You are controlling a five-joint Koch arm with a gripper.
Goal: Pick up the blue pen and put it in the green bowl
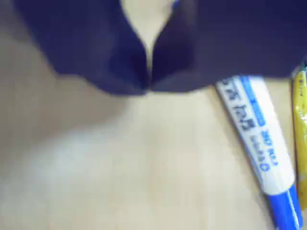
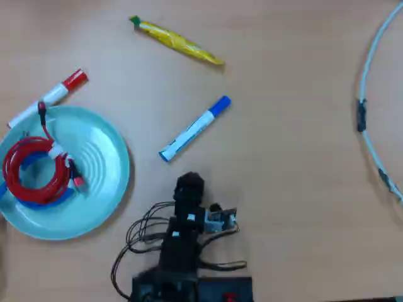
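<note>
The blue pen [image 2: 194, 129] lies flat on the wooden table, its blue cap pointing up and right in the overhead view. The wrist view shows its white barrel and blue cap [image 1: 261, 139] at the right, clear of the jaws. My dark gripper [image 1: 149, 86] is shut with its tips touching and nothing between them. Seen from overhead, the gripper [image 2: 189, 182] sits just below the pen's lower end, apart from it. The green bowl [image 2: 101, 163] rests at the left and holds a coiled red cable [image 2: 34, 170].
A red-capped white marker [image 2: 50, 94] lies against the bowl's upper left rim. A yellow packet [image 2: 176, 41] lies beyond the pen and shows at the right edge of the wrist view [image 1: 301, 120]. A pale cable [image 2: 368, 119] curves along the right side. The arm's wires [image 2: 148, 236] trail near its base.
</note>
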